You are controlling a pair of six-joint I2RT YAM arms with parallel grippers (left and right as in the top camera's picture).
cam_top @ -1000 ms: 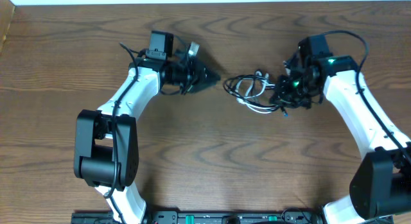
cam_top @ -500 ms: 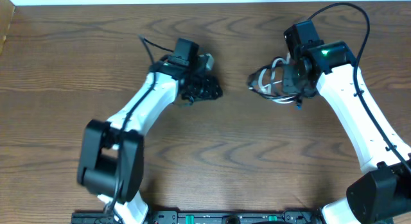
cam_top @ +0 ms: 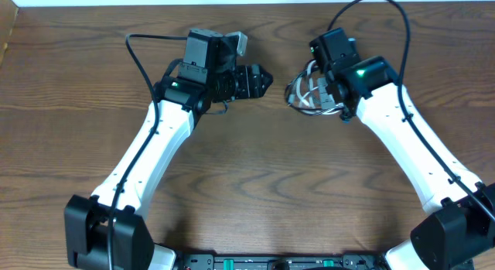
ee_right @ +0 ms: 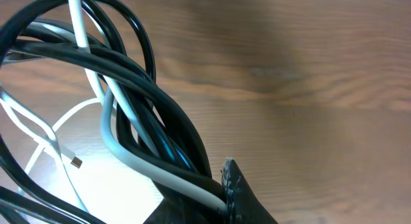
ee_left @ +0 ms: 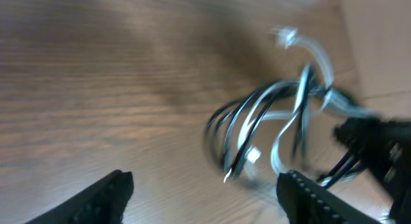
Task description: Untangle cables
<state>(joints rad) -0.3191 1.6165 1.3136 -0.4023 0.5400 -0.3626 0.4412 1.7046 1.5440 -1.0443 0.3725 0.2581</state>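
Looked like a robotics lab bench: plain wood-grain table [cam_top: 255, 200], left arm [cam_top: 147, 154] and right arm [cam_top: 410, 146] in white and black, beside a black rail [cam_top: 271, 263].

Blur smears the cables [ee_left: 257, 113] in the left wrist view.

1. Left arm [cam_top: 147, 150] reaches up from near-left base, wrist turned, left gripper [cam_top: 263, 80] pointing right; jaws wide apart.
2. Right arm [cam_top: 402, 138] angles up and left from near-right base; right gripper [cam_top: 313, 90] faces the left one, jaws clamped on cables [cam_top: 298, 96].
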